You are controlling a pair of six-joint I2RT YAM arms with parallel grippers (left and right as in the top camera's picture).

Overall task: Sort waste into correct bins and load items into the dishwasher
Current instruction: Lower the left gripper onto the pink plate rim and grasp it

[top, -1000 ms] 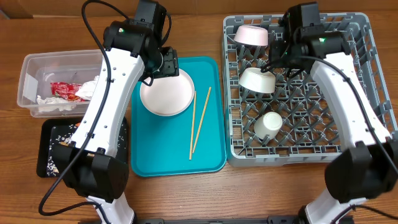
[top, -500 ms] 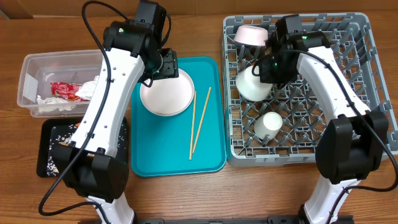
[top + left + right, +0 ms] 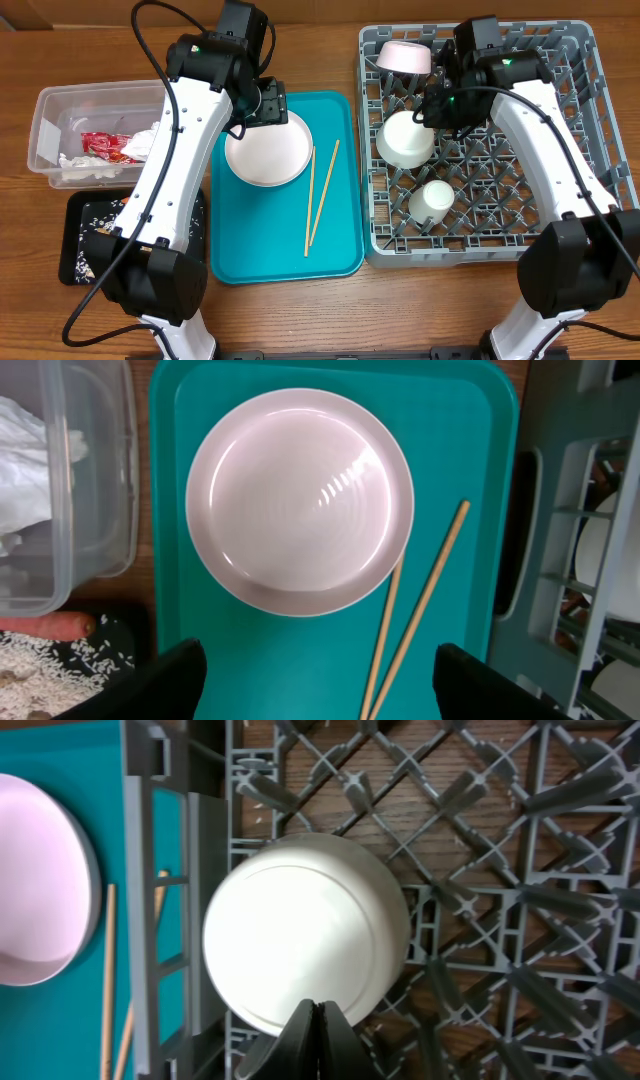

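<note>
Bright, even light casts soft shadows, with slight glare on the white plate [image 3: 300, 510] (focus sharp throughout).

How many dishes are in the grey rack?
3: a bowl in the far left corner, a second bowl just nearer, and a cup nearer still. The right arm could hide more.

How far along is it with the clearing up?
Done: wrapper and tissue lie in the clear tub, rice in the black tray; two bowls and a cup sit in the rack. In hand: the open left pincer hovers over the plate. Left: plate and chopsticks, both on the teal tray.
</note>
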